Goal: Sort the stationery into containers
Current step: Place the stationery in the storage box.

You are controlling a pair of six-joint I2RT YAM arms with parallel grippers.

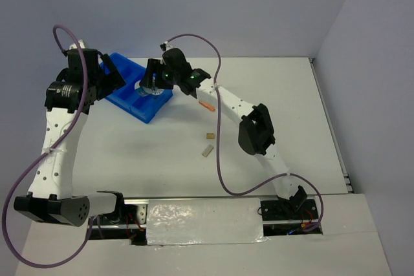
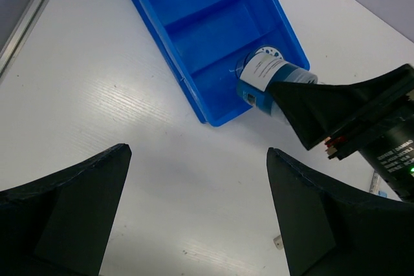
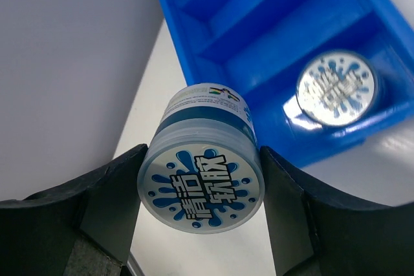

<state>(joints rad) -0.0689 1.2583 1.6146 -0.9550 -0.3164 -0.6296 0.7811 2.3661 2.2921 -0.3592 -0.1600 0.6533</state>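
The right gripper (image 1: 152,86) holds a round tub (image 1: 154,90) over the blue tray's (image 1: 129,69) end. An orange stick (image 1: 207,106), tan cube (image 1: 209,136) and grey block (image 1: 207,151) lie to its right.

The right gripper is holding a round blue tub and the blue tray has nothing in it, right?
No. The right gripper holds a round blue tub, but the blue tray has a second tub in it, as the right wrist view shows.

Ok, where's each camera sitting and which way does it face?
Top external: high behind the robot, facing the table; left arm, right arm show.
Left wrist: on its arm, facing down past the open left tool at the tray.
Right wrist: on its arm, facing the tray past the right tool, shut on a tub.
Both wrist views share that tub.
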